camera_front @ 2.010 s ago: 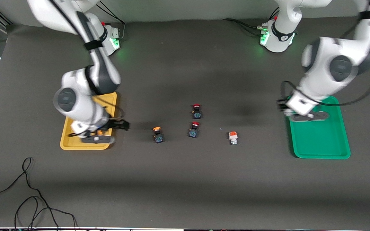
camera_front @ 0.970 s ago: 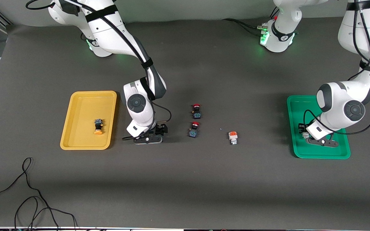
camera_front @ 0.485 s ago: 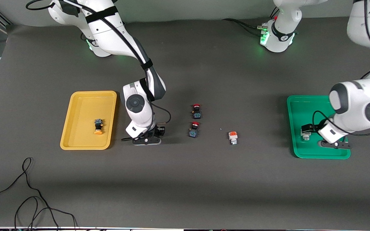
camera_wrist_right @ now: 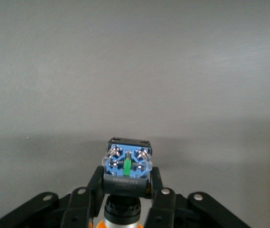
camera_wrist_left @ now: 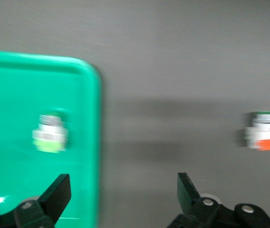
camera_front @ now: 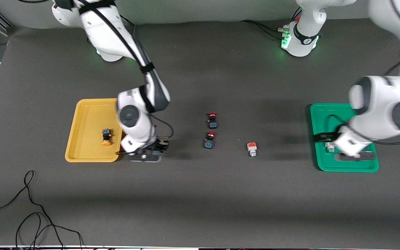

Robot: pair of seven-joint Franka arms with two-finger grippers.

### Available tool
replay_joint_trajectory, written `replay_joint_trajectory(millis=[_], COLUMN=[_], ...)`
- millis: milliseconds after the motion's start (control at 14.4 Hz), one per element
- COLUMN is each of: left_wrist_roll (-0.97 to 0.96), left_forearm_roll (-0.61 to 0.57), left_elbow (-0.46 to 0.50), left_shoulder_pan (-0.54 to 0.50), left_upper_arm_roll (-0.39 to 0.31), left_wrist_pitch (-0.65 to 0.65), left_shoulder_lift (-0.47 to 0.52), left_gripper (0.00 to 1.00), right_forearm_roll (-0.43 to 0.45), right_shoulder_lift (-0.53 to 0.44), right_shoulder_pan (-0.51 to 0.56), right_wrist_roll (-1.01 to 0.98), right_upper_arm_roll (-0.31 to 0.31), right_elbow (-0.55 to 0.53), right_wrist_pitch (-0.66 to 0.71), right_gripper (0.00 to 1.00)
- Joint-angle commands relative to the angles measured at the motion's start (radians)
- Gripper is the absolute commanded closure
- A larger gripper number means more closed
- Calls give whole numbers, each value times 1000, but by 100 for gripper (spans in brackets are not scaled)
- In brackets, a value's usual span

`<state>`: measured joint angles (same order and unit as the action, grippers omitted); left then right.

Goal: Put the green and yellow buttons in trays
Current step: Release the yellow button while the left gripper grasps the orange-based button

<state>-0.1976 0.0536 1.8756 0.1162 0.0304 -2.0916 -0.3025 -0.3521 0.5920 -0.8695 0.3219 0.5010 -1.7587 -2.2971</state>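
Observation:
My right gripper (camera_front: 145, 155) is shut on a yellow button (camera_wrist_right: 126, 171) with a black-blue body, held over the table beside the yellow tray (camera_front: 82, 114). The shut fingers show in the right wrist view (camera_wrist_right: 126, 192). Another yellow button (camera_front: 106, 137) lies in that tray. The pale green button (camera_front: 330, 148) lies in the green tray (camera_front: 325, 114), also seen in the left wrist view (camera_wrist_left: 50, 134) on the tray (camera_wrist_left: 11, 95). My left gripper (camera_front: 354, 156) is open and empty over the green tray; its spread fingers show in the left wrist view (camera_wrist_left: 123, 190).
Two red-capped black-blue buttons (camera_front: 212, 119) (camera_front: 209, 139) stand mid-table. An orange-capped white-silver button (camera_front: 252, 148) lies between them and the green tray, also in the left wrist view (camera_wrist_left: 265, 133). Black cables (camera_front: 30, 208) lie near the front edge.
My right gripper left the yellow tray, shut on the second yellow button and now carries it back toward that tray. My left gripper let go of the green button in the green tray and drew off.

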Motion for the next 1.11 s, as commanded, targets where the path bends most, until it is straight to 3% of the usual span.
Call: replay_joint_trajectory(millis=[0, 277, 554, 762, 1040], left_wrist_roll=[-189, -425, -442, -441, -441], left_forearm_roll=[2, -11, -17, -49, -51], left_elbow=[0, -12, -56, -58, -59], left_shoulder_pan=[156, 328, 364, 368, 368], left_upper_arm_roll=[-17, -17, -14, -14, -14], left_wrist_pitch=[-39, -154, -220, -295, -315], left_shoulder_lift=[-7, -58, -168, -259, -311], left_gripper=[0, 0, 1, 1, 1], right_forearm_roll=[-13, -10, -14, -62, -247], right_shoulder_lift=[-141, -184, -182, -179, -109], right_shoulder_pan=[10, 9, 14, 47, 50], right_wrist_roll=[-128, -415, -689, -832, -1033], right_upper_arm_roll=[94, 281, 405, 415, 415], right_elbow=[-25, -50, -157, -301, -422], right_wrist_pitch=[186, 329, 265, 90, -105], right_gripper=[100, 100, 100, 100, 100])
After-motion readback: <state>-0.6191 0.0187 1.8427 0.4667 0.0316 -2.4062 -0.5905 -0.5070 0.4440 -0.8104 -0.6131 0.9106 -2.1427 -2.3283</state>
